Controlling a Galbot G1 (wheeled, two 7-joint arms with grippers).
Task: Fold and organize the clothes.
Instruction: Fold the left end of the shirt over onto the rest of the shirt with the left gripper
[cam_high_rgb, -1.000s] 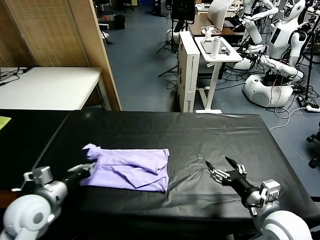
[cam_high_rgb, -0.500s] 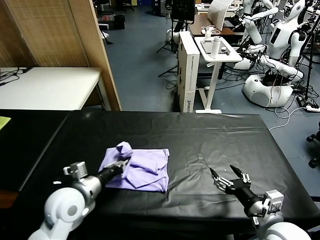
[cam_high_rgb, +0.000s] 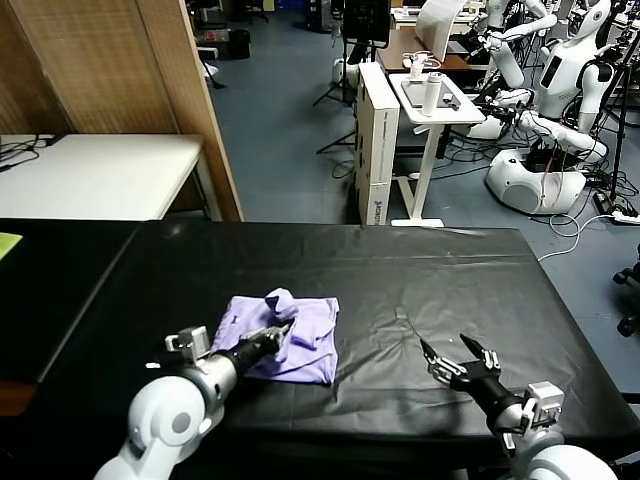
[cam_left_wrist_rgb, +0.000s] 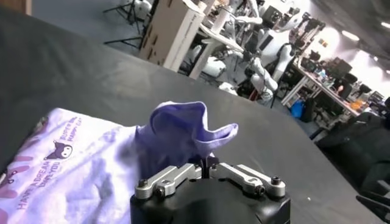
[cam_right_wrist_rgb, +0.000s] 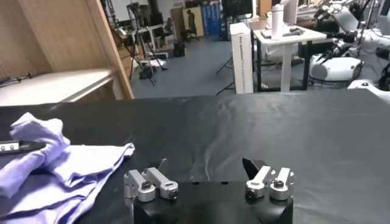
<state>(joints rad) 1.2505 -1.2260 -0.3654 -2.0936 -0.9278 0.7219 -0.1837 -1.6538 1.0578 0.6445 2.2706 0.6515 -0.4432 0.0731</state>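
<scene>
- One shirt (cam_high_rgb: 285, 335), pale lavender, lies on the black table cover (cam_high_rgb: 420, 275), a little to the robot's left of the middle and near the front edge.
- The left gripper (cam_high_rgb: 284, 327) has its fingers pressed together on a raised fold of the shirt; the left wrist view shows that fold (cam_left_wrist_rgb: 183, 131) standing up just past the gripper (cam_left_wrist_rgb: 207, 167), with purple print visible on the flat part beside it.
- Over the last second the left gripper has carried that pinched edge from the shirt's far left end across toward the right, so the cloth now covers much less of the table and sits doubled over itself.
- That suggests a sideways fold is under way and close to being laid down; the pinched edge is not yet flat.
- The right gripper (cam_high_rgb: 462, 362) hovers low over bare cover, well apart from the shirt, fingers spread wide and holding nothing; it has drawn back slightly toward the front edge and seems to be waiting.
</scene>
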